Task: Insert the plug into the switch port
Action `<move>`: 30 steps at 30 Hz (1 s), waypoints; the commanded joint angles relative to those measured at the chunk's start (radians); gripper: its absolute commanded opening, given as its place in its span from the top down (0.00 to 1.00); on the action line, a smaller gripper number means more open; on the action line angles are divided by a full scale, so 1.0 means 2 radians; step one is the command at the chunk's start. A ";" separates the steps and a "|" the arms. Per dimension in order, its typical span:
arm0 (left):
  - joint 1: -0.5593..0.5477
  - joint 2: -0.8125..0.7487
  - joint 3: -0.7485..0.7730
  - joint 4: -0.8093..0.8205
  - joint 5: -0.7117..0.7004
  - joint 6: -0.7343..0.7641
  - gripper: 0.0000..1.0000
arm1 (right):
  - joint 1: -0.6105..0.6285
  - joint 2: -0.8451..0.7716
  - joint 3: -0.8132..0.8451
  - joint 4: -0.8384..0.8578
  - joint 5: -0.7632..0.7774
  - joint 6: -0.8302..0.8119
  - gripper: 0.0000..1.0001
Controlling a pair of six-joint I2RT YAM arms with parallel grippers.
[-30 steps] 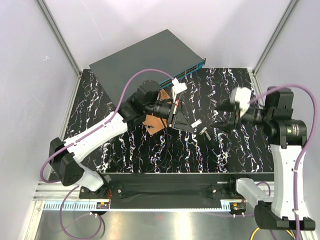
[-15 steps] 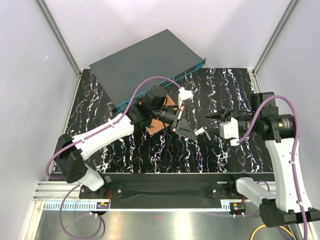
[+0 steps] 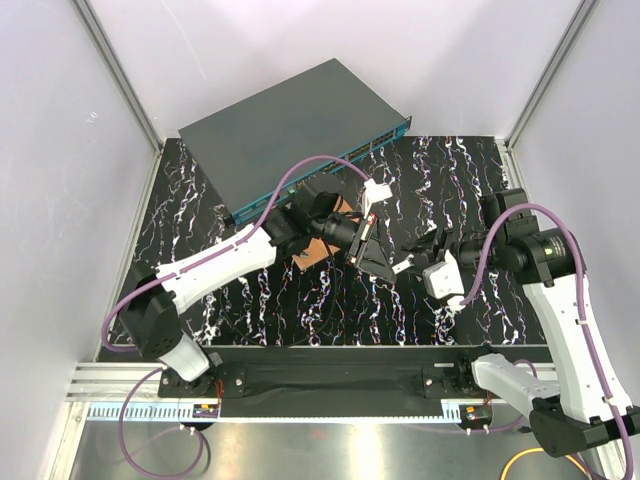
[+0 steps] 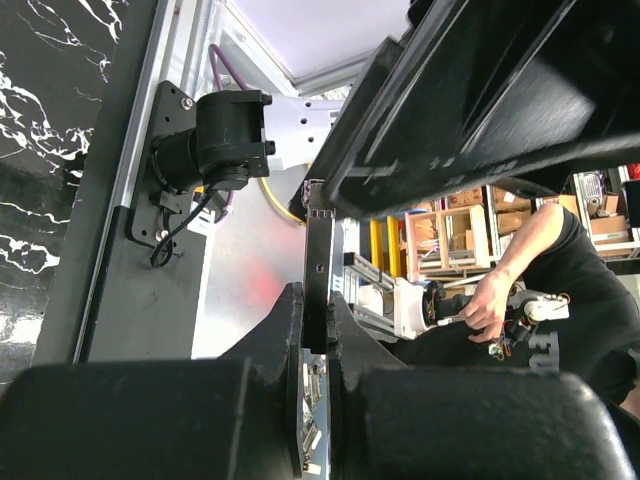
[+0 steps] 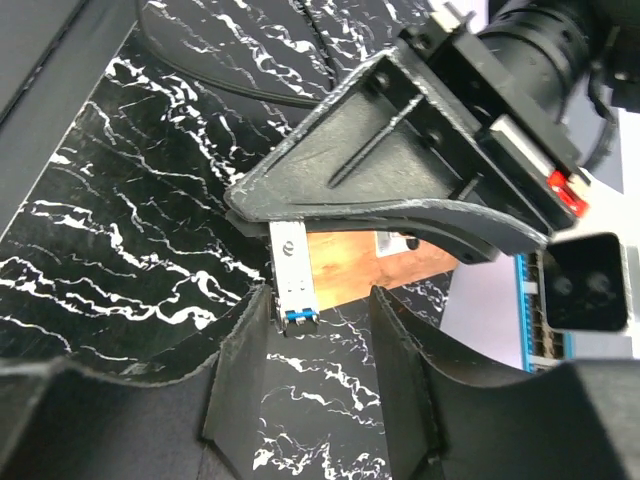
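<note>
The switch (image 3: 285,125) is a flat dark grey box at the back left with a teal port face (image 3: 345,160). My left gripper (image 3: 378,262) is shut on the plug (image 3: 402,266), a small silver module with a blue tab, above the table's middle. The plug shows edge-on in the left wrist view (image 4: 318,260) between the fingers of that gripper (image 4: 318,330). My right gripper (image 3: 415,255) is open, its jaws on either side of the plug's free end (image 5: 290,275). In the right wrist view the gripper (image 5: 320,335) has the plug next to its left finger (image 5: 245,360).
A copper-brown board (image 3: 318,240) lies on the black marbled table (image 3: 300,300) under the left gripper; it also shows in the right wrist view (image 5: 365,255). Purple cables loop over both arms. White walls close in the back and sides.
My right arm has swung left and turned, bringing its open gripper up to the plug. My left gripper has moved a little to the right and nearer, still holding the plug.
</note>
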 commanded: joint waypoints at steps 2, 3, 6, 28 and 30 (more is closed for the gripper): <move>-0.003 0.002 0.027 0.016 0.012 0.004 1.00 | 0.016 0.004 -0.007 -0.135 0.017 -0.001 0.52; -0.003 0.002 0.028 0.016 0.013 0.003 1.00 | 0.018 0.004 -0.007 -0.135 0.018 0.002 0.53; -0.003 0.004 0.030 0.016 0.015 0.003 1.00 | 0.019 0.007 -0.011 -0.134 0.030 0.006 0.56; 0.051 -0.024 0.061 0.022 -0.010 0.051 0.01 | 0.019 0.003 -0.001 -0.043 0.025 0.179 1.00; 0.090 -0.039 0.071 0.023 -0.019 0.055 0.01 | 0.020 0.004 -0.001 0.007 0.026 0.273 1.00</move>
